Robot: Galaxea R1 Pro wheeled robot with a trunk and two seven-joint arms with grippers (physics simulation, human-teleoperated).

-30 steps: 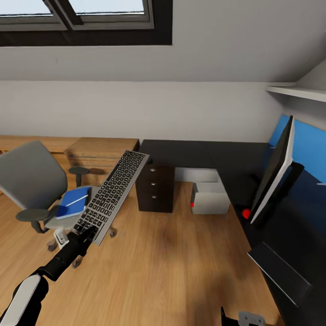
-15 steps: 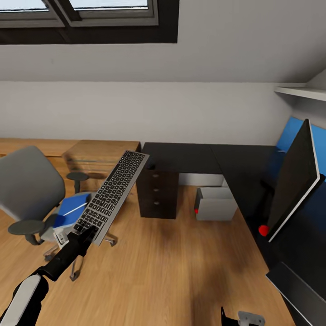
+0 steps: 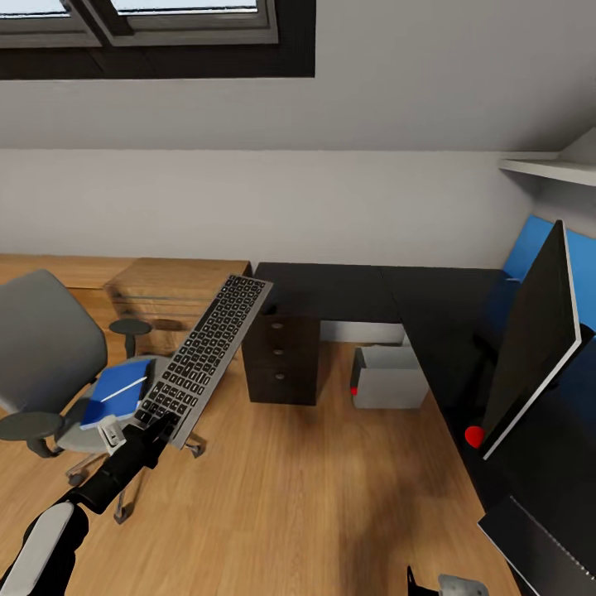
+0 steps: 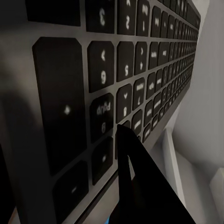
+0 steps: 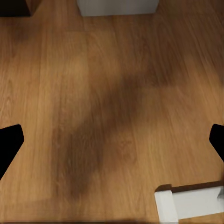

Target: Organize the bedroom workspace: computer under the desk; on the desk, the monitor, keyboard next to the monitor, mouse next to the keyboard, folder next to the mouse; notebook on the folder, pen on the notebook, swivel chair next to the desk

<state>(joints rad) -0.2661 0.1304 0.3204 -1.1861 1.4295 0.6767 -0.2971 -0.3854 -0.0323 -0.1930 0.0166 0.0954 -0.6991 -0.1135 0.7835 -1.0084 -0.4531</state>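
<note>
Silver-grey keyboard stays clamped in the left gripper; the view has swung slightly, the swivel chair sitting further left; right jaws spread wide over floor

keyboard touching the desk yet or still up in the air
Apart. The head view shows the keyboard raised in the left gripper, its far end short of the desk edge, over the floor.

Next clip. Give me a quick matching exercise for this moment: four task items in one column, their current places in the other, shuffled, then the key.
Items:
1. keyboard
2. folder
3. computer
4. monitor

Places:
A. on the floor under the desk
B. standing on the desk
C. on the swivel chair seat
D. held in the left gripper

Pairs: 1-D, 2-C, 3-A, 4-B
</note>
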